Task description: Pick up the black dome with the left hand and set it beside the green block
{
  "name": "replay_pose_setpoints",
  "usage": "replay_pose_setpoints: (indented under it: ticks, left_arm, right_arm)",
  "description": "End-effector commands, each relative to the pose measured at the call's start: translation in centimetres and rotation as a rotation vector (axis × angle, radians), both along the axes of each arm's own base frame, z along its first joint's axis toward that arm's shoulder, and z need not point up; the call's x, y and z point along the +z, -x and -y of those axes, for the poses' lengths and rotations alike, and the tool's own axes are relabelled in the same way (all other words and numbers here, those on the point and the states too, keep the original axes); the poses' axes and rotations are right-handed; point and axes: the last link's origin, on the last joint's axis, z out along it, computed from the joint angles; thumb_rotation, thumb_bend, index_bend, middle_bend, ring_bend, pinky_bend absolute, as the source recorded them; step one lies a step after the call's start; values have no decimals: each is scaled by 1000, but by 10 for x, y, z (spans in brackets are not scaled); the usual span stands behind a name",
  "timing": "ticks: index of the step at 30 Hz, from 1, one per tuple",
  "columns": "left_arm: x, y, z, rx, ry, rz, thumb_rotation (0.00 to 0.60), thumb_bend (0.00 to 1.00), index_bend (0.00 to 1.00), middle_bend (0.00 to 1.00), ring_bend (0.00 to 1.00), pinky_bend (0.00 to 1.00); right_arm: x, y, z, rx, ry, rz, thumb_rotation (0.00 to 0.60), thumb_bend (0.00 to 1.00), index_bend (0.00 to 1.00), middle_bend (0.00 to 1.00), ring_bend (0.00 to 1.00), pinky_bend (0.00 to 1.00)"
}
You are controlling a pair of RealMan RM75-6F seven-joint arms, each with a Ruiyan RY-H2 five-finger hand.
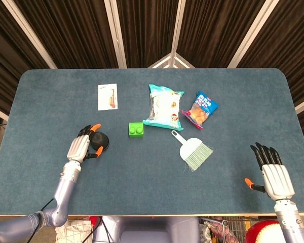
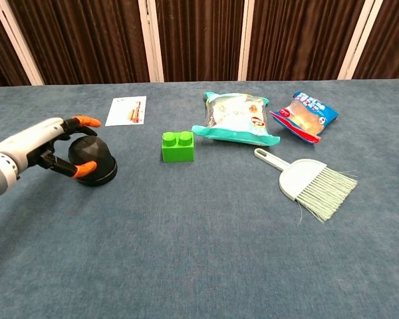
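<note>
The black dome (image 1: 101, 143) (image 2: 94, 161) sits flat on the blue table, a short way left of the green block (image 1: 136, 129) (image 2: 177, 146) with a gap between them. My left hand (image 1: 81, 147) (image 2: 45, 147) is just left of the dome. Its orange-tipped fingers (image 2: 86, 121) are spread above and in front of the dome and still loosely straddle it. My right hand (image 1: 275, 177) hovers above the table's near right corner, fingers apart, holding nothing; the chest view does not show it.
Beyond the block lie a teal snack bag (image 1: 163, 106) (image 2: 236, 118) and a blue-red candy bag (image 1: 200, 110) (image 2: 304, 116). A small white hand brush (image 1: 192, 150) (image 2: 310, 181) lies right of the block. A white card (image 1: 107, 96) (image 2: 127, 110) lies far left.
</note>
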Motion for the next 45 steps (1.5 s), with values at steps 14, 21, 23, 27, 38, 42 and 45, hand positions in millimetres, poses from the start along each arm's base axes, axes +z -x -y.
replay_pose_setpoints:
  ticks: [14,21,23,27,38,42,45]
  left_arm:
    - [-2,1,-1,31,-16,-43,600,595,136,337,0,0]
    - [2,-9,-1,14,-47,-16,600,645,169,441,0,0]
    - [4,-12,0,7,-54,-6,600,650,176,456,0,0]
    - [13,-27,1,-22,-72,24,600,650,178,452,0,0]
    - [-9,-76,7,-85,-4,91,600,646,187,435,0,0]
    - [-31,-79,8,-84,35,60,600,645,187,433,0,0]
    - [-48,-75,8,-77,60,42,600,645,187,432,0,0]
  right_arm:
    - [-2,2,-10,-7,-10,8,600,208,0,0,40,0]
    - [0,0,-13,-2,-9,16,600,209,0,0,40,0]
    - [0,-1,-14,1,-13,19,600,209,0,0,40,0]
    - [1,-2,-18,4,-13,22,600,208,0,0,40,0]
    - [0,0,-5,0,-9,27,600,209,0,0,40,0]
    - [3,1,-3,1,0,33,600,209,0,0,40,0]
    - [5,3,-1,-1,3,35,600,208,0,0,40,0]
